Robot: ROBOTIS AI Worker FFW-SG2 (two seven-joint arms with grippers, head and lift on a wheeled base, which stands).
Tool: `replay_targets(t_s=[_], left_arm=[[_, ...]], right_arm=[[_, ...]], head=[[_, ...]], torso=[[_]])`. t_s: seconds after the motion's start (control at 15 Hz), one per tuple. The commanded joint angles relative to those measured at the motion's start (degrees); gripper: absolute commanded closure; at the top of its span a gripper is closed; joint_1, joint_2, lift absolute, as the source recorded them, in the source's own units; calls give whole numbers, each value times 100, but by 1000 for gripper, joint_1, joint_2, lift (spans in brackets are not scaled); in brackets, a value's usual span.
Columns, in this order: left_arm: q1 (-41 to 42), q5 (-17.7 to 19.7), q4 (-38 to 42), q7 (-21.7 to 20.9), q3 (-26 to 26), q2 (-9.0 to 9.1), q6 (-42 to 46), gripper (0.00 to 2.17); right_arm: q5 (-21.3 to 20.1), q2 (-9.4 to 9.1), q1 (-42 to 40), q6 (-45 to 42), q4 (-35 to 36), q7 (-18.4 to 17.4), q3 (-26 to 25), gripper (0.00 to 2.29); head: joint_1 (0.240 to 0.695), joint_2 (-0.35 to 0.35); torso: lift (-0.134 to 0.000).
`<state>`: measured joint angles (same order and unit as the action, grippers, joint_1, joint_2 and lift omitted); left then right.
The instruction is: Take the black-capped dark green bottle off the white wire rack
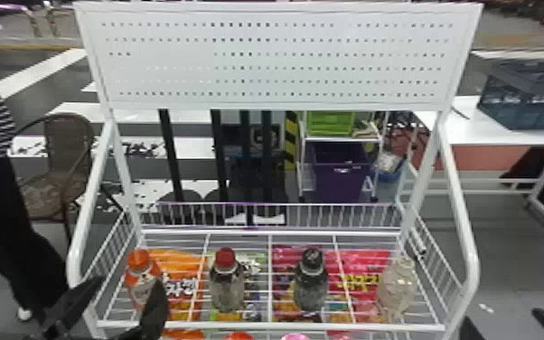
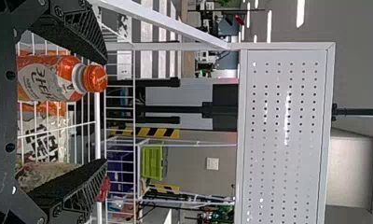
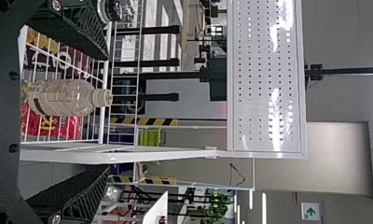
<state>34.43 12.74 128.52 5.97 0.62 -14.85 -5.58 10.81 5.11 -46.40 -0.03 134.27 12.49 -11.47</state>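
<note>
- Head view: I'm holding left claw [image 1: 127, 280] and right claw [image 1: 500, 316] wide.
- Black-capped dark green bottle [image 1: 311, 282] is standing between them on white wire rack [image 1: 257, 325].

Smooth metal white wire rack [image 1: 248, 325], glossy panel [image 1: 279, 61], shiny plastic dark green bottle [image 1: 311, 287]
</note>
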Motion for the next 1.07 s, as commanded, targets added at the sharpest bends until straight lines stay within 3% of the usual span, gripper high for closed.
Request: replay_targets(t_s=[0.0, 0.6, 1.0], left_arm=[[-7, 0, -3, 0, 0, 0, -1, 147], [-42, 0, -3, 0, 9, 0, -36, 147], [-24, 0, 6, 0, 0, 0, -54, 147]], right_arm=[[0, -1, 0, -1, -6, -1, -4, 70], [-9, -10, 26, -106, -156, -1, 48, 70], [-290, -27, 694, -1267, -1975, -1, 892, 70]], head=[[499, 0], [499, 0], [499, 0]], torso=[[0], [0], [0]])
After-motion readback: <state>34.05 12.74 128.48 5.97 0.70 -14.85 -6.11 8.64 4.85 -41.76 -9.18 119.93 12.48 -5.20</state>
